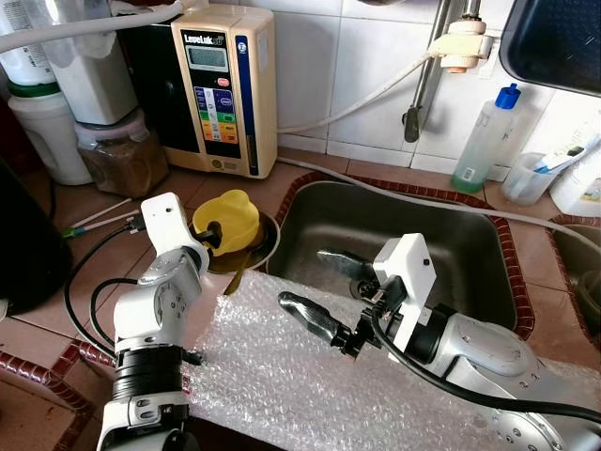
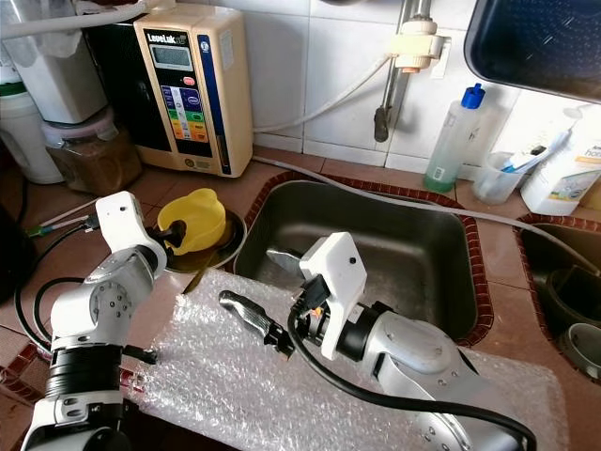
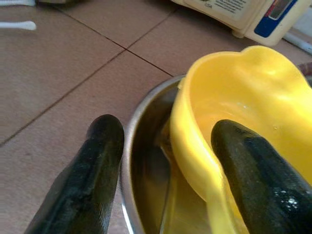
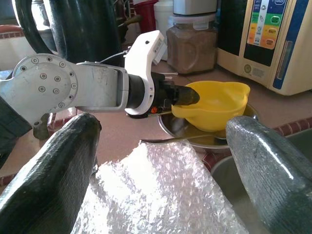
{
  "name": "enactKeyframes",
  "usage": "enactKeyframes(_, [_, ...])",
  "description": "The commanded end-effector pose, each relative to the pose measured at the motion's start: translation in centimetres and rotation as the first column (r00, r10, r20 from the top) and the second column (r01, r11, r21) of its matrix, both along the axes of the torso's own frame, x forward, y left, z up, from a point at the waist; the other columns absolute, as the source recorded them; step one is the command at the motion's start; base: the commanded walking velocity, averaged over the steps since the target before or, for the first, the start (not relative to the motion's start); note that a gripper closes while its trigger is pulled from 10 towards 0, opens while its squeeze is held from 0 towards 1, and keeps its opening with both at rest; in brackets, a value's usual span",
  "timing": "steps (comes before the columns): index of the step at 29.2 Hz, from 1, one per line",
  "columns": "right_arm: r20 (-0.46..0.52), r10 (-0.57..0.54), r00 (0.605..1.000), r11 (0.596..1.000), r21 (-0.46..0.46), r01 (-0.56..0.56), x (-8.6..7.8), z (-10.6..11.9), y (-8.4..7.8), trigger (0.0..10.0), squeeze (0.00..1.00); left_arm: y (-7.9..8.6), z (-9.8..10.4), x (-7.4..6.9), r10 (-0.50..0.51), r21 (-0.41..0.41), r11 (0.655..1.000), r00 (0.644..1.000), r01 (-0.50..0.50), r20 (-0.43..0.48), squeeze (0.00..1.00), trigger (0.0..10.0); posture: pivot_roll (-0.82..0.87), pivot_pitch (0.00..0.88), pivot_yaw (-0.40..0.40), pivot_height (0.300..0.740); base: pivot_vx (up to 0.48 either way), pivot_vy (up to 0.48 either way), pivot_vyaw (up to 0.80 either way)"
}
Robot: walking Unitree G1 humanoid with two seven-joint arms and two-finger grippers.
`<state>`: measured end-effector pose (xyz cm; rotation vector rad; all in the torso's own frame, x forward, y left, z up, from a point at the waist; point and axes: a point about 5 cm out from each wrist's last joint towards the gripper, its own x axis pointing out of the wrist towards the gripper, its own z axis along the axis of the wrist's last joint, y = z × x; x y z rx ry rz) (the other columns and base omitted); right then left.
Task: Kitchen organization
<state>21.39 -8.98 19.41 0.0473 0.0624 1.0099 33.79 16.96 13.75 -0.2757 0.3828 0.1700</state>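
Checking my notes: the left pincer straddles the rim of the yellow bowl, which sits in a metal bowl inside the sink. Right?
Not quite. The left pincer does straddle the yellow bowl's rim, but the metal bowl stands on the tiled counter beside the sink, not in it. The left eye view shows this.

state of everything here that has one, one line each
yellow bowl: sitting tilted in the metal bowl, rim between the left claw fingers
left claw: open, one finger inside the yellow bowl, one outside
right claw: open, holding nothing, above the bubble wrap
bubble wrap: spread flat over the counter edge
sink: looks dry
spray bottle: upright, cap on
brown jar: upright, lid on
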Motion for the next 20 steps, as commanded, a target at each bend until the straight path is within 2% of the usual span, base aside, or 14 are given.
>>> enactKeyframes(1, [0.014, 0.004, 1.000, 1.000, -0.001, -0.004, -0.1, 0.3, -0.1, 10.0, 0.00, 0.3, -0.1, 0.0, 0.001, 0.034, 0.999, 1.000, -0.001, -0.022, 0.00, 0.0, -0.03, 0.000, 0.029, 0.740, 0.000, 0.000, 0.00])
enactKeyframes(6, [0.015, 0.005, 1.000, 1.000, -0.003, -0.005, -0.2, 0.3, 0.0, 10.0, 0.00, 0.9, -0.1, -0.1, 0.022, 0.047, 0.999, 0.999, -0.020, -0.024, 0.00, 0.0, -0.03, 0.000, 0.026, 0.740, 0.000, 0.000, 0.00])
enactKeyframes(16, [0.020, 0.004, 1.000, 1.000, -0.013, -0.004, 0.0, 0.3, -0.1, 10.0, 0.00, 3.0, -0.7, -1.0, 0.085, 0.138, 0.987, 0.995, -0.077, -0.052, 0.00, 0.0, -0.03, 0.000, 0.018, 0.740, 0.000, 0.000, 0.00])
enactKeyframes(20, [0.022, 0.005, 1.000, 1.000, -0.015, -0.004, 0.1, 0.2, -0.1, 10.0, 0.00, 3.6, -0.7, -1.2, 0.102, 0.142, 0.985, 0.993, -0.093, -0.054, 0.00, 0.0, -0.03, 0.000, 0.018, 0.740, 0.000, 0.000, 0.00])
